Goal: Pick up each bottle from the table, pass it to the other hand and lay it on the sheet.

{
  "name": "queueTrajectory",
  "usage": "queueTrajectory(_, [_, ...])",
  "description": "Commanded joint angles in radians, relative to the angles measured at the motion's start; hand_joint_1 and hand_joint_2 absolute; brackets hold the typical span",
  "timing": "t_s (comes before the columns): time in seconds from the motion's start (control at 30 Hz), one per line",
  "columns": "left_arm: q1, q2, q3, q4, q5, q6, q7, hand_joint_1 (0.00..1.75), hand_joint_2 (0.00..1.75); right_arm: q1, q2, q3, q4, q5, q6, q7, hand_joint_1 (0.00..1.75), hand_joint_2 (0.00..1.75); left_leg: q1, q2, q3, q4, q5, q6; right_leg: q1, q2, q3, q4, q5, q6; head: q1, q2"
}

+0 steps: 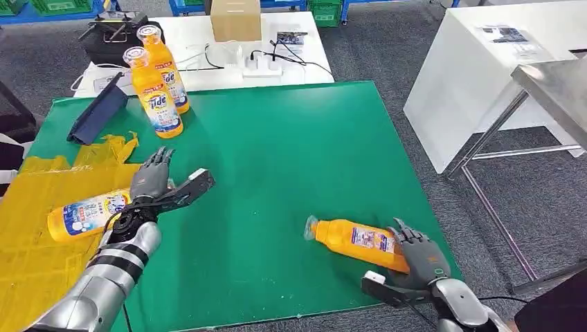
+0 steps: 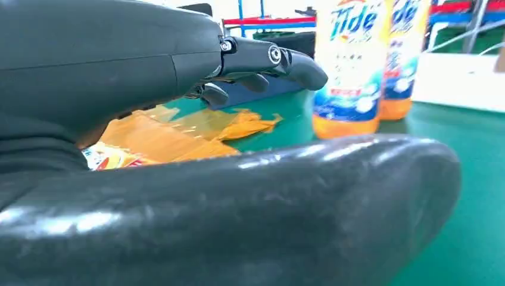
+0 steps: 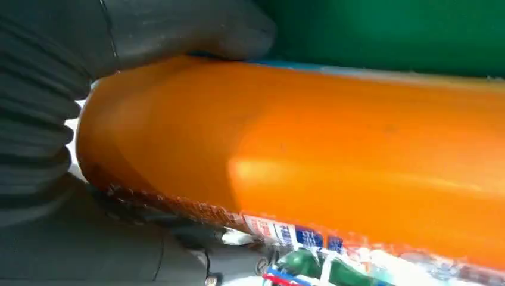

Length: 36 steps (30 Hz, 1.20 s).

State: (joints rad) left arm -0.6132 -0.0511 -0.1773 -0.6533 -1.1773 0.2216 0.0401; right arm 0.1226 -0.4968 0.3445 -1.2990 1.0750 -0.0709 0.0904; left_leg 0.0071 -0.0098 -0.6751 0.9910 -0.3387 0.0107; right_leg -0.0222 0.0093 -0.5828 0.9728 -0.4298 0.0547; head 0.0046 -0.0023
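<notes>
Green counter (image 1: 277, 180) carries everything; yellow sheet (image 1: 41, 235) covers its lower left of the head frame, with one orange bottle (image 1: 86, 214) already lying on it. Two more bottles stand upper left, front one (image 1: 154, 93) and rear one (image 1: 166, 66).

Step in hand, as I read it: right robot hand (image 1: 415, 259) picking up the lying bottle (image 1: 360, 242) at lower right. Its fingers lie over the base end, thumb under; whether the grip is closed, can't tell. To do it well: wrap the body firmly before lifting, keep it level, leave the cap end free for the handover.

Left robot hand (image 1: 163, 183) is spread, holding nothing, just right of the sheet's edge.

Views: the right wrist view shows the thumb (image 3: 196, 30) touching the bottle wall (image 3: 309, 149), contact the head view can't resolve. The left wrist view shows its fingers (image 2: 268, 56) off the counter.
</notes>
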Motion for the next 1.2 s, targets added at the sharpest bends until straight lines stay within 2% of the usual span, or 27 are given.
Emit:
queueTrajectory(0.03, [0.017, 0.001, -0.079, -0.077, 0.026, -0.003, 0.001, 0.00, 0.00, -0.050, 0.117, 0.036, 0.167, 0.001, -0.002, -0.011, 1.68, 1.75, 0.002, -0.001, 0.001, 0.000, 0.000, -0.001, 0.002, -0.001, 0.003, -0.002, 0.000, -0.002, 0.000, 0.000])
queueTrajectory(0.1, [0.018, 0.004, -0.082, -0.079, 0.030, -0.003, 0.001, 0.00, 0.00, -0.047, 0.116, 0.032, 0.163, 0.002, -0.004, -0.012, 1.69, 1.75, 0.002, -0.001, 0.002, -0.001, -0.001, -0.001, 0.002, -0.002, 0.004, -0.002, -0.001, -0.003, 0.000, 0.000])
queueTrajectory(0.13, [0.052, 0.010, -0.076, -0.130, 0.074, 0.016, -0.003, 0.00, 0.00, -0.058, 0.167, -0.002, 0.127, 0.025, -0.061, -0.027, 1.75, 1.75, 0.002, -0.001, 0.003, 0.000, -0.001, -0.001, 0.003, -0.002, 0.005, -0.002, -0.001, -0.003, -0.001, 0.000])
queueTrajectory(0.23, [0.085, 0.015, -0.082, -0.191, 0.095, 0.005, -0.011, 0.00, 0.00, -0.065, 0.205, -0.027, 0.097, 0.025, -0.073, -0.041, 1.75, 1.75, 0.002, 0.002, 0.004, -0.001, 0.000, -0.001, 0.002, 0.001, 0.005, -0.001, 0.000, -0.002, 0.000, 0.000])
queueTrajectory(0.3, [0.105, 0.014, -0.088, -0.228, 0.124, -0.007, -0.021, 0.00, 0.00, -0.067, 0.222, -0.047, 0.090, 0.030, -0.069, -0.061, 1.75, 1.75, 0.001, 0.002, 0.003, -0.001, 0.000, 0.000, 0.002, 0.001, 0.013, -0.001, 0.001, 0.000, 0.000, 0.000])
queueTrajectory(0.37, [0.115, 0.012, -0.090, -0.248, 0.139, -0.005, -0.028, 0.00, 0.00, -0.067, 0.230, -0.055, 0.085, 0.023, -0.068, -0.077, 1.75, 1.75, 0.002, 0.002, 0.003, 0.000, 0.000, 0.000, 0.003, 0.000, 0.014, -0.001, 0.001, -0.002, 0.000, 0.000])
queueTrajectory(0.6, [0.325, 0.020, -0.087, -0.596, 0.438, -0.126, -0.143, 0.00, 0.00, -0.049, 0.386, -0.192, -0.096, 0.065, -0.251, -0.086, 1.75, 1.75, 0.001, 0.004, 0.000, 0.001, -0.001, 0.000, 0.002, 0.002, 0.011, 0.001, 0.000, -0.002, 0.000, 0.000])
queueTrajectory(0.7, [0.330, 0.020, -0.090, -0.599, 0.437, -0.126, -0.143, 0.00, 0.00, -0.051, 0.388, -0.190, -0.097, 0.068, -0.248, -0.083, 1.75, 1.75, 0.001, 0.003, -0.005, 0.001, 0.000, 0.000, 0.002, 0.002, 0.007, 0.001, 0.001, -0.001, -0.001, 0.000])
queueTrajectory(0.8, [0.323, 0.021, -0.087, -0.598, 0.439, -0.128, -0.140, 0.00, 0.00, -0.046, 0.385, -0.194, -0.097, 0.066, -0.251, -0.085, 1.75, 1.75, 0.001, 0.001, -0.003, 0.002, -0.002, 0.000, 0.003, -0.001, 0.009, 0.002, -0.002, -0.003, 0.000, 0.000])
queueTrajectory(0.87, [0.323, 0.021, -0.087, -0.598, 0.439, -0.128, -0.140, 0.00, 0.00, -0.046, 0.385, -0.194, -0.097, 0.066, -0.251, -0.085, 1.75, 1.75, 0.001, -0.002, -0.006, 0.001, 0.001, 0.000, 0.002, -0.001, 0.006, 0.001, -0.001, 0.001, 0.000, 0.000])
queueTrajectory(0.93, [0.333, 0.022, -0.090, -0.613, 0.479, -0.134, -0.157, 0.00, 0.00, -0.043, 0.426, -0.227, -0.116, 0.031, -0.347, -0.143, 1.75, 1.75, 0.001, -0.003, -0.004, 0.002, -0.001, 0.000, 0.002, -0.002, 0.009, 0.001, -0.003, 0.000, 0.000, 0.000])
queueTrajectory(1.03, [0.362, 0.024, -0.107, -0.663, 0.503, -0.137, -0.156, 0.00, 0.00, -0.030, 0.483, -0.235, -0.220, -0.012, -0.432, -0.197, 1.75, 1.75, 0.001, -0.002, -0.005, 0.002, -0.001, 0.000, 0.002, -0.001, 0.008, 0.002, -0.003, 0.000, 0.000, 0.000])
queueTrajectory(1.13, [0.376, 0.028, -0.113, -0.684, 0.602, -0.181, -0.181, 0.00, 0.00, -0.028, 0.506, -0.218, -0.266, -0.097, -0.462, -0.262, 1.75, 1.75, 0.000, -0.002, -0.007, 0.002, -0.002, 0.000, 0.001, -0.001, 0.006, 0.003, -0.003, 0.000, 0.000, 0.000])
queueTrajectory(1.2, [0.391, 0.037, -0.117, -0.698, 0.767, -0.285, -0.226, 0.00, 0.00, -0.060, 0.522, -0.180, -0.249, -0.182, -0.453, -0.324, 1.75, 1.75, 0.001, -0.003, -0.008, 0.001, 0.000, 0.000, 0.002, -0.001, 0.005, 0.002, -0.002, 0.000, 0.000, 0.000])
